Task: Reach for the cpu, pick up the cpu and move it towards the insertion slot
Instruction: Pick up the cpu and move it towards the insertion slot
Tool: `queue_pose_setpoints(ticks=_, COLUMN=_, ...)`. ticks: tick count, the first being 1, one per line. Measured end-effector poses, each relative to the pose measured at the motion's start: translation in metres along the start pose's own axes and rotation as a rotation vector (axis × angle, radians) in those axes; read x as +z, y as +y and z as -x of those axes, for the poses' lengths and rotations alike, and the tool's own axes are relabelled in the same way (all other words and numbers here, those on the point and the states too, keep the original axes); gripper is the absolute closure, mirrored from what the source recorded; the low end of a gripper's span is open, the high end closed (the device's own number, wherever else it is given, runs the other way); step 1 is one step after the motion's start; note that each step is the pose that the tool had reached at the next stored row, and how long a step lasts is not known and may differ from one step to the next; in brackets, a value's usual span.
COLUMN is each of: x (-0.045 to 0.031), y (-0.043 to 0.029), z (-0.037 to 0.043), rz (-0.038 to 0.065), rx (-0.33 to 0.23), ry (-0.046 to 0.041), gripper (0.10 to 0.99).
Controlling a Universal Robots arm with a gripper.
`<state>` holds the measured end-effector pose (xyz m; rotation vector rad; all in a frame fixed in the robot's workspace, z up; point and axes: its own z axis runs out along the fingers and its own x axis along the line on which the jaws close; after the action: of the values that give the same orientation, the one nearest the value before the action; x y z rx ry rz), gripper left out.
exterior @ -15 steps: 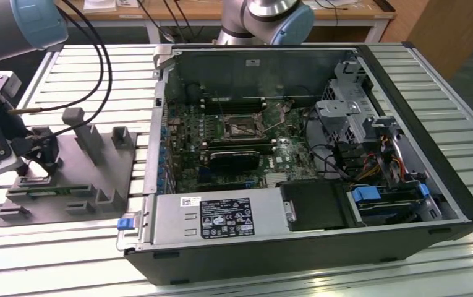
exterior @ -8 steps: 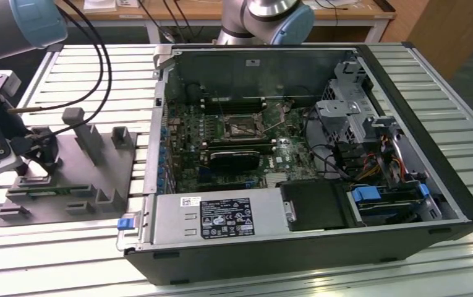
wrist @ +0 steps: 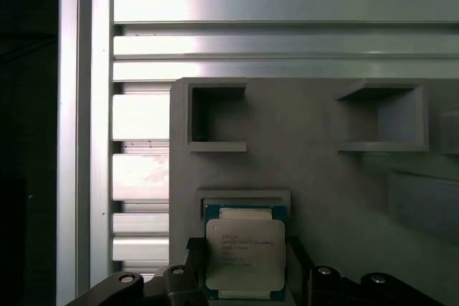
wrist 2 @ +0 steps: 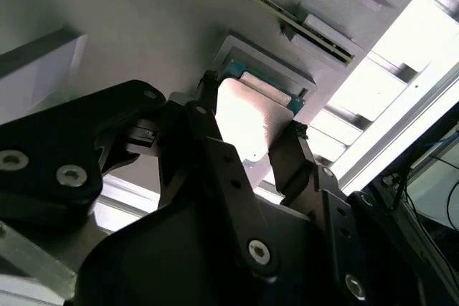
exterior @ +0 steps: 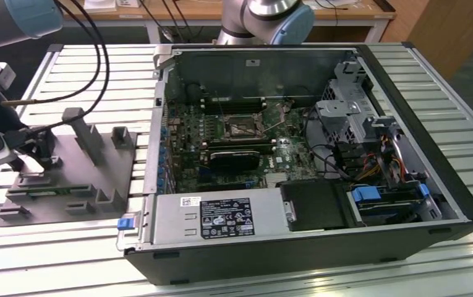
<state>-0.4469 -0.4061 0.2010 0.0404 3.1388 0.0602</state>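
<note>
**A:** where's the small flat square cpu with the shiny silver top at?

**B:** right between the black claw fingers. They're set wide and pinched on both its edges, at the square nest in the flat grey plastic fixture.

**A:** and the square dark insertion slot with the silver frame?

**B:** well apart from the claw, toward the exterior view's right, inside the open black computer case.

A slatted metal tabletop spans the frame; a wooden desk stands at the upper edge, a wooden panel upper right.
</note>
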Motion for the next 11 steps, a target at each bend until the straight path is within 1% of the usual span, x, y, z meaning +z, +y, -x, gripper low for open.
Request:
queue_pose_setpoints(ticks=5, x=-0.0115, y=0.0004, z=0.0000, rz=0.000, rx=0.000, ry=-0.0024, gripper=0.549)
queue_pose_setpoints(ticks=11, x=-0.0276, y=0.0011, z=0.0000, rz=0.000, rx=0.000, ry=-0.0050, gripper=0.549)
